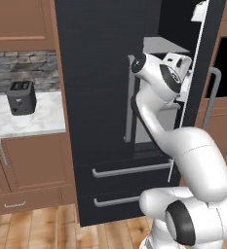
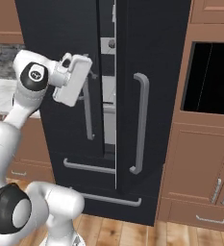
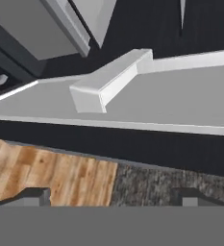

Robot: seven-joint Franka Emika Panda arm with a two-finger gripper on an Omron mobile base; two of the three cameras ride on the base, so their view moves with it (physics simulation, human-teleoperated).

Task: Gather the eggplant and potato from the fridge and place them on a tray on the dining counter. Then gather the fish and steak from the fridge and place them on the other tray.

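Wood cabinets framed the black fridge at frame centre, its right door open on a gap. The gripper hung beside the silver handle, jaws apart and empty. The risk, I judged, was the hand jamming in that gap.

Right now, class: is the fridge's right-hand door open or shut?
Open. The fridge right door's edge stands clear of the left door, showing pale shelves through the gap.

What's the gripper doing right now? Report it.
Gripper: jaws open, holding nothing, by the fridge handle.
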